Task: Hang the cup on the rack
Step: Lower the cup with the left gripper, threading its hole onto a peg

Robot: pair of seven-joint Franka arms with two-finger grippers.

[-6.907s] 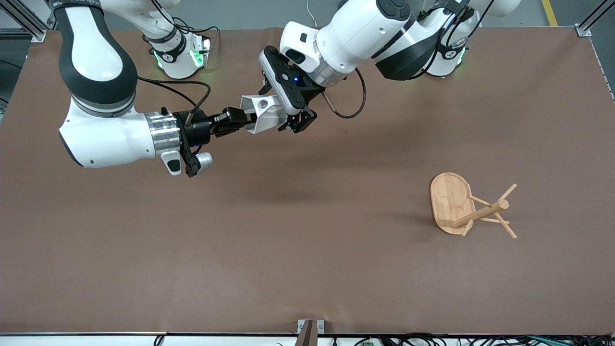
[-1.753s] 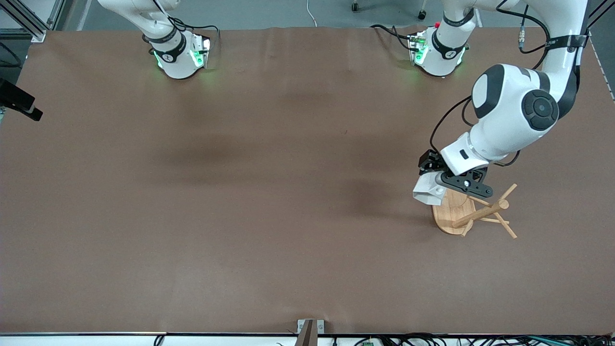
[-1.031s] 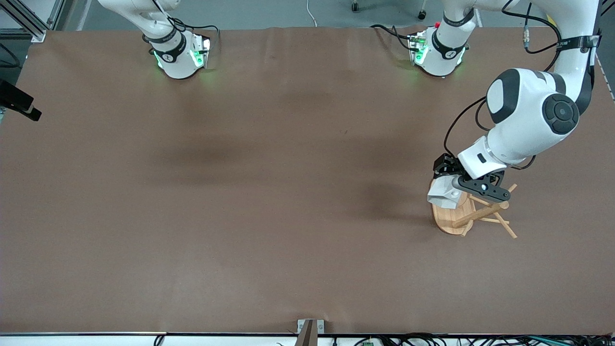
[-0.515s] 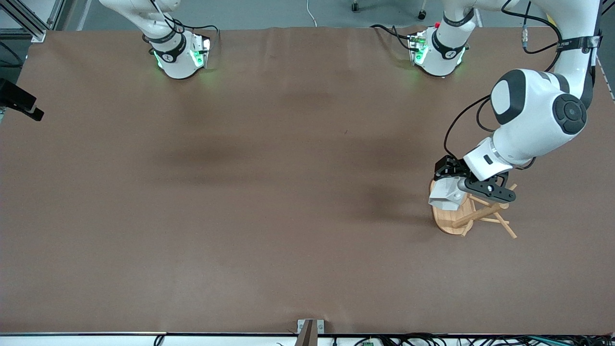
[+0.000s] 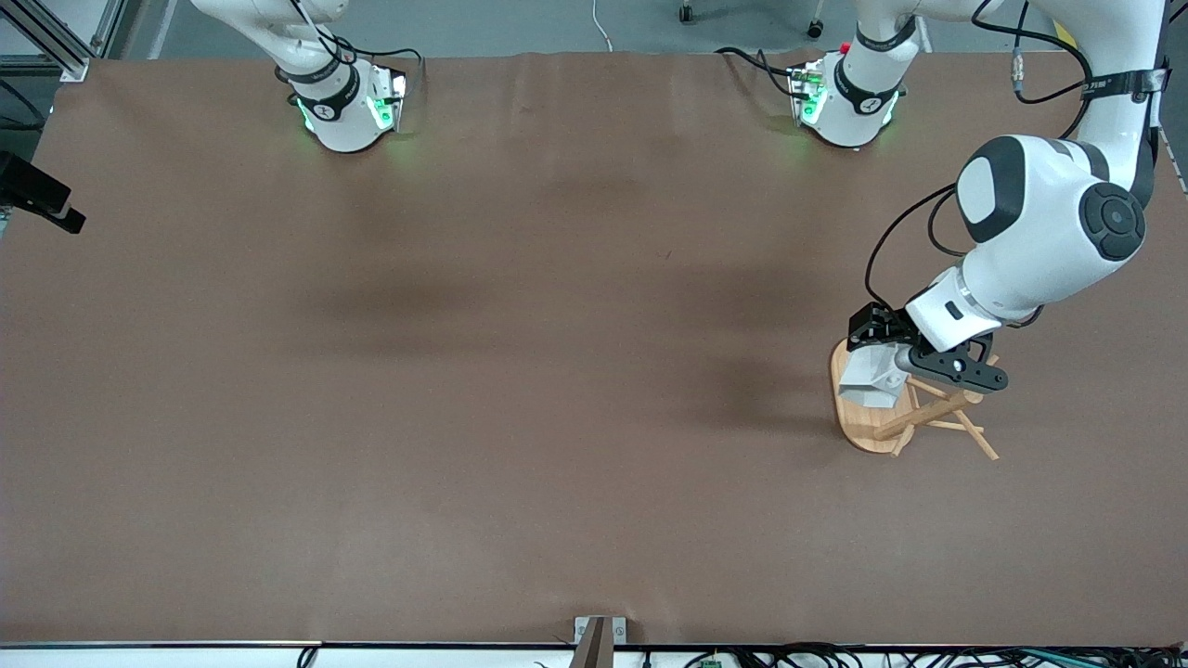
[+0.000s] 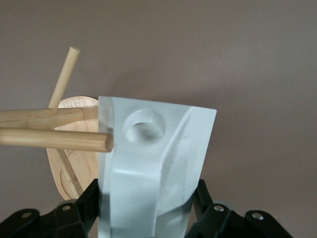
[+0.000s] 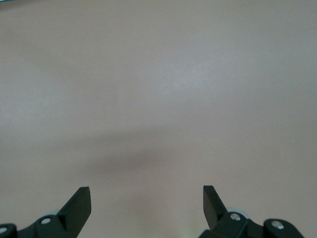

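The white faceted cup [image 5: 871, 380] is held in my left gripper [image 5: 888, 354], which is shut on it over the oval base of the bamboo rack [image 5: 861, 425]. In the left wrist view the cup [image 6: 153, 163] fills the middle, with its handle's round hole [image 6: 143, 124] facing the camera. A peg tip [image 6: 105, 142] of the rack [image 6: 69, 163] touches the handle's edge beside the hole, not in it. The left gripper [image 6: 148, 210] clamps the cup's body from both sides. My right gripper [image 7: 146, 198] is open and empty over bare table, and that arm waits.
The rack's post [image 5: 928, 413] leans toward the front camera with thin pegs spread around it. Brown table cover [image 5: 557, 371] stretches toward the right arm's end. A black part [image 5: 37, 199] shows at the table's edge at the right arm's end.
My left gripper has carried the cup toward the rack's post and lower over its base, bringing the handle up to a peg. The right arm has moved away.
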